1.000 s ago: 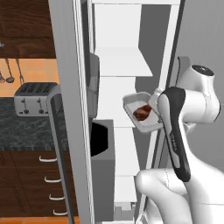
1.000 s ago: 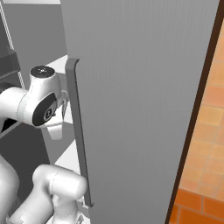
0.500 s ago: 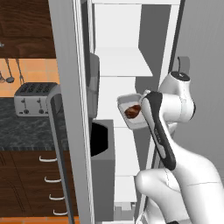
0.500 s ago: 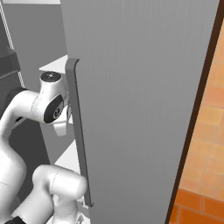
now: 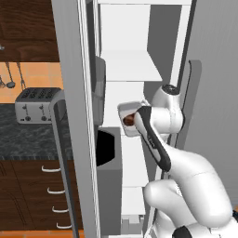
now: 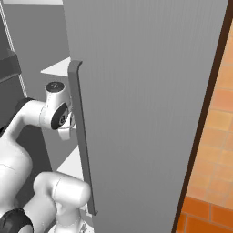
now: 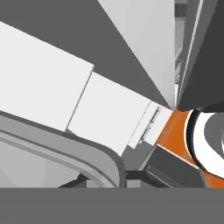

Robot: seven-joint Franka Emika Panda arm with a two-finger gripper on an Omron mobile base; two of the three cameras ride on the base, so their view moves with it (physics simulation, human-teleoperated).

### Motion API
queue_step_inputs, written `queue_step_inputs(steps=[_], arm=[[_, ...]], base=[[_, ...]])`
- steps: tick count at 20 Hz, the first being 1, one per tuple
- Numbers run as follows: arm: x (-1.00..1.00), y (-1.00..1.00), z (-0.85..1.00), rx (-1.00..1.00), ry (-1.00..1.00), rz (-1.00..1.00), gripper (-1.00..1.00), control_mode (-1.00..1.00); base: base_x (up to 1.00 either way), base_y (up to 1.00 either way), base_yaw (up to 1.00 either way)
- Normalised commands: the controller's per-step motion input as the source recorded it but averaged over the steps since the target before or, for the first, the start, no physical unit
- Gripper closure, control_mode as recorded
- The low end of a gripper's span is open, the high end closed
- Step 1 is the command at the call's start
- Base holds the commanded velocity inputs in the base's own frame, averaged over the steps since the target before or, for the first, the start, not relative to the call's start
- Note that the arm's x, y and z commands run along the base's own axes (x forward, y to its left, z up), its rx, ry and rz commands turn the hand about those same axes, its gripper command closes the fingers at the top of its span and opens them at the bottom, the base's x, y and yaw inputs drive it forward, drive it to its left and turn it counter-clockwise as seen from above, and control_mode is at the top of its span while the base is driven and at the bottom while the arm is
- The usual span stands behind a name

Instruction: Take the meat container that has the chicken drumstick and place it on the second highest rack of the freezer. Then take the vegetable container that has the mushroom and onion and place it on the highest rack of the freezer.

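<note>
Your claw (image 5: pixel 135 122) sits at the centre of the left base view, tucked behind the arm's dark forearm, jaws pressed nearly together on the rim of the meat container (image 5: pixel 129 117). That white tray hangs tilted just left of the wrist, and you can catch the chicken drumstick (image 5: pixel 128 120) as a reddish-brown patch inside it, right against the claw. In the hand view the container's grey rounded rim (image 7: pixel 83 151) sweeps across the lower left, close to the camera; the fingertips themselves are too hidden to judge.

Your arm rises from the lower right of the left base view, folds at a big white elbow, then runs up and left to the wrist, which points into the freezer (image 5: pixel 139 42). In the right base view the round white wrist joint sits at middle left, just beside the long grey door handle (image 6: pixel 81 136).

The tray hovers in the open white compartment, below a flat white shelf (image 5: pixel 130 66) in the upper middle of the frame and above the lower white shelves. Far left, a toaster (image 5: pixel 33 104) stands on the dark counter (image 5: pixel 28 139).
</note>
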Motion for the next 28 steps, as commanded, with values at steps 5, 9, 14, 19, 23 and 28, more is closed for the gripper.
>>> queue_step_inputs(steps=[5, 9, 14, 19, 23, 28], arm=[[0.7, 0.06, -0.26, 0.0, 0.0, -0.1, 1.0, -1.0], [0.72, 0.0, -0.26, 0.01, 0.03, -0.02, 1.0, -1.0], [0.51, 0.0, -0.4, 0.0, 0.01, 0.0, 1.0, -1.0], [0.44, 0.0, -0.43, 0.0, 0.0, 0.0, 1.0, -1.0], [0.65, 0.0, -0.32, 0.0, 0.0, -0.01, 1.0, -1.0], [0.69, 0.0, -0.25, 0.0, 0.0, -0.03, 1.0, -1.0]], base=[[0.0, 0.0, 0.0], [0.0, 0.0, 0.0], [0.0, 0.0, 0.0], [0.0, 0.0, 0.0], [0.0, 0.0, 0.0], [0.0, 0.0, 0.0]])
